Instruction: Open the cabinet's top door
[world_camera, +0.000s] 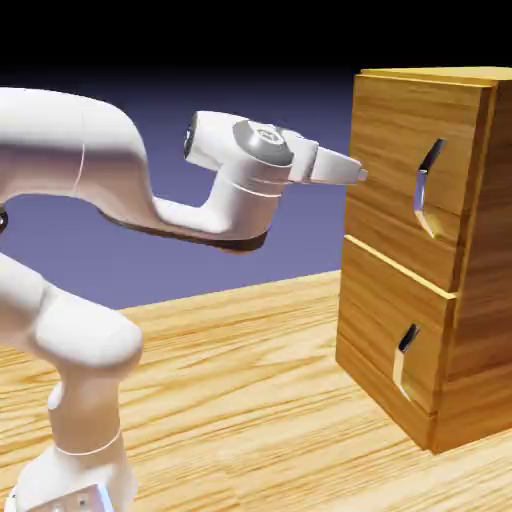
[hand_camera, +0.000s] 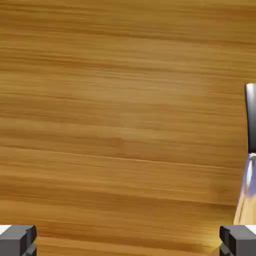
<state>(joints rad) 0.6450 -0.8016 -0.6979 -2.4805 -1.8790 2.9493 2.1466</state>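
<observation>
Presently, on my remote station, I list the following.

Item one: the cabinet (world_camera: 440, 250), golden-brown grained wood, standing upright on the wooden table (world_camera: 240, 390) at the right of the exterior view. It carries two stacked doors, both shut flush with its front.

Item two: the top door (world_camera: 395, 165), the upper panel, closed. Its curved handle (world_camera: 428, 190), silver with a black upper end, sits toward the right side of the panel as I see it from outside.

Item three: the lower door (world_camera: 385, 335), also closed, with a shorter curved handle (world_camera: 405, 360).

Item four: the gripper (world_camera: 352, 172), carried level on the white arm (world_camera: 100, 160), pointing at the upper door's face. I read its tip as just at the left edge of that panel, left of the handle; contact I cannot confirm from this side angle.

Item five: the hand view. Wood grain of the top door (hand_camera: 120, 125) fills nearly the whole picture. The two grey fingertips (hand_camera: 17, 240) sit at the bottom corners, spread wide with nothing between them but bare panel. The handle (hand_camera: 250, 120) shows only as a dark and silver strip at the far right edge, outside the span of the jaws and beyond the right fingertip.
</observation>
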